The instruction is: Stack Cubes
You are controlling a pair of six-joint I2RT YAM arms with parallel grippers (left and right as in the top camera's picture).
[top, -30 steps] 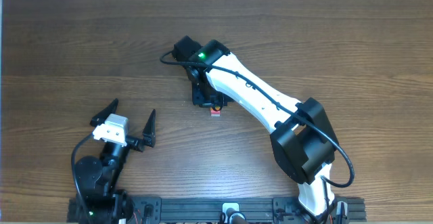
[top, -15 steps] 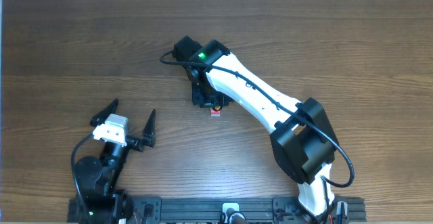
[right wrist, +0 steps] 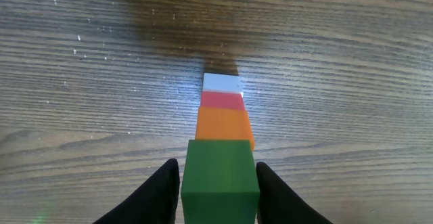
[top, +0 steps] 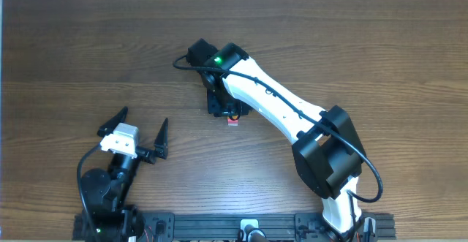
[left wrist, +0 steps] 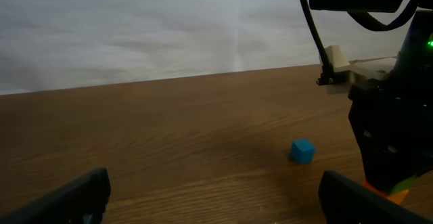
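- Pinching the green cube (right wrist: 220, 187) between its two fingers, our right gripper (right wrist: 216, 170) is hanging over the middle of the wooden table (right wrist: 81, 82).
- We are seeing that cube sitting on the orange cube (right wrist: 224, 126), with the red cube (right wrist: 222, 100) and the white cube (right wrist: 222, 83) beneath.
- We are holding our left gripper (top: 144, 116) spread wide near its base, well apart from the stack.
- A blue cube (left wrist: 302, 150) is lying alone near the right arm.

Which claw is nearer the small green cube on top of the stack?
Right. The right claw flanks the small green cube; the left claw sits far off near its base.
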